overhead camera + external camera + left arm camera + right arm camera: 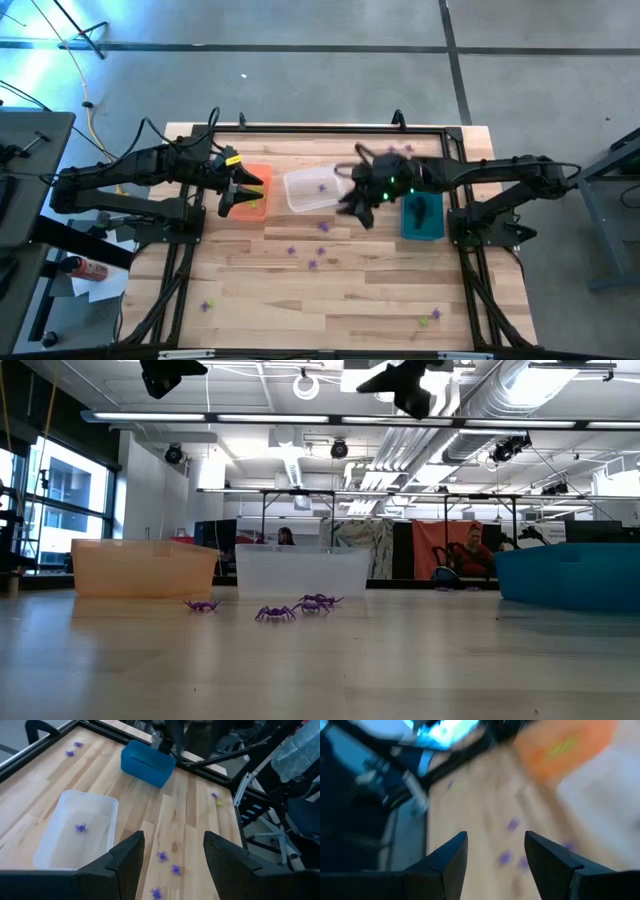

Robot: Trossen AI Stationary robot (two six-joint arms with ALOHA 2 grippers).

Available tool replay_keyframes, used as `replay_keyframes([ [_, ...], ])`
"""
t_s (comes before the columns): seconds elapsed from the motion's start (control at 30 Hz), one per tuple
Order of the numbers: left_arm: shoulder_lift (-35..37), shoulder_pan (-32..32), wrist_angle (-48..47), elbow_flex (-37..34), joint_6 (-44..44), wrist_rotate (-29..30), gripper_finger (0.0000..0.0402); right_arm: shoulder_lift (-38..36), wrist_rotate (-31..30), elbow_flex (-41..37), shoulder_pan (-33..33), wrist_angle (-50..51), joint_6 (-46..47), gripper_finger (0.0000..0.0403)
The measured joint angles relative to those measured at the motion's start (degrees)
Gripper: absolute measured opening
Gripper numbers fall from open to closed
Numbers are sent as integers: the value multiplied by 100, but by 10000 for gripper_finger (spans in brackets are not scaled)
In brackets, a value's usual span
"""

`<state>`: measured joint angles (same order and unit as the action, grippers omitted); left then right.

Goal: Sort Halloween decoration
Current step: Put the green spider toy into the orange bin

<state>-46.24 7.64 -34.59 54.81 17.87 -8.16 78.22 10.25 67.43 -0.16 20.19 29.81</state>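
Small purple spidery trinkets (322,227) lie scattered on the wooden table, one inside the clear bin (312,189); several show in the low view (275,613). Yellow-green ones lie inside the orange bin (252,204) and near the front right edge (424,321). My left gripper (237,196) hovers open above the orange bin. My right gripper (356,208) hangs open, high above the table between the clear bin and the teal bin (422,216). In the wrist views both grippers (174,855) (496,851) are open with nothing between the fingers.
A black frame (300,127) edges the table. More purple trinkets lie at the far edge (398,150) and at the front left (207,305). Bare wood lies in the table's near middle. People sit in the room beyond the table (472,546).
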Motion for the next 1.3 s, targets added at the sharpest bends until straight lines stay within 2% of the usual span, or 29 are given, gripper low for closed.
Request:
replay_keyframes([
  [0.2,-119,-22,137,0,0,0,191,147,398,1,1094,1106,1642,193],
  [0.43,-220,-20,141,-2,2,0,190,926,428,-2,2605,1877,4669,193],
  [0.63,-234,-20,157,-2,-55,0,190,1835,1493,-4,3571,2308,6462,193],
  [0.77,-234,-20,154,-2,-52,0,190,2361,2029,-4,3943,2496,6784,193],
  [0.97,-234,-20,154,-2,-52,0,190,2786,2437,-222,4261,2358,6980,193],
  [1.3,-234,-20,153,-2,-5,0,190,2782,2448,-1247,4511,636,8085,192],
])
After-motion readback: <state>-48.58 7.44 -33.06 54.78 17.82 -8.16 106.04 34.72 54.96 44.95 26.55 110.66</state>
